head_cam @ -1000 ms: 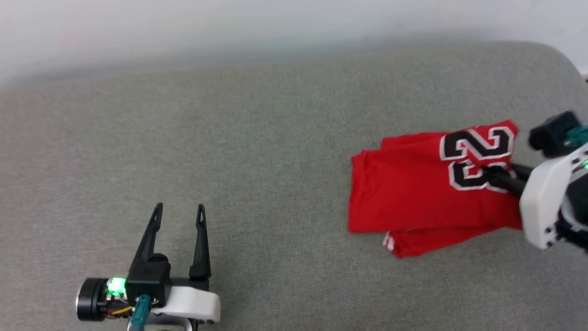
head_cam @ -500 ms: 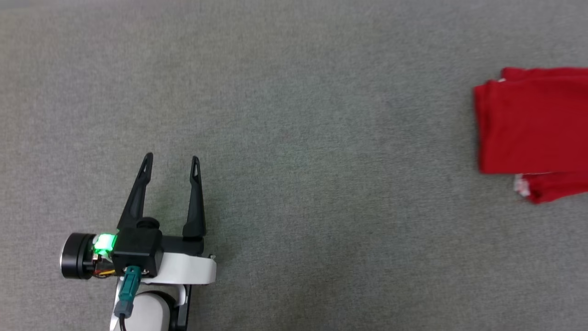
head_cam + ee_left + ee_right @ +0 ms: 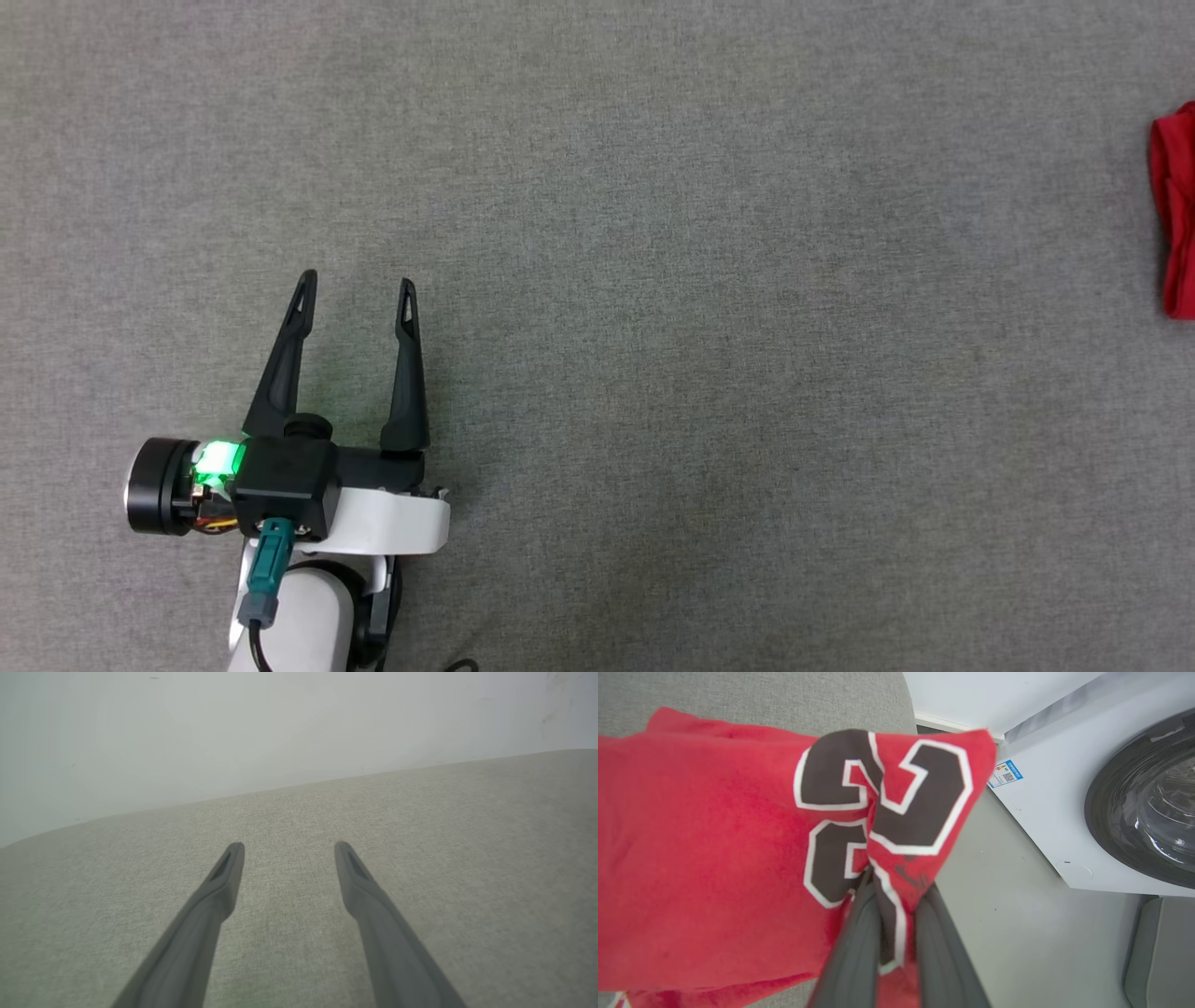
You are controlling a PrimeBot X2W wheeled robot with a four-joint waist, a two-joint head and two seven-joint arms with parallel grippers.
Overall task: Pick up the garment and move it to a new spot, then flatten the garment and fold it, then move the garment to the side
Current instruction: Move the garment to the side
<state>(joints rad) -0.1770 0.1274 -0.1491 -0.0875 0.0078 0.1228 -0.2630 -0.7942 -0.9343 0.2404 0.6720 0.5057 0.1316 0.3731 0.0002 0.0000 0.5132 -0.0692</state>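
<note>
While the right claw (image 3: pixel 895 889) pinches the folded garment (image 3: pixel 714 858) by its numbered corner at the right end of the grey cushion (image 3: pixel 653 280), the left claw (image 3: pixel 357 280) hangs spread and empty well apart to its left, so the right arm looks nearer

The garment (image 3: pixel 1178 215) at far right of the padded surface (image 3: pixel 653 280), left end effector (image 3: pixel 358 280) well apart, lower left.

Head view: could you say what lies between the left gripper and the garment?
In the head view, only bare grey upholstery separates the left gripper from the garment.
</note>
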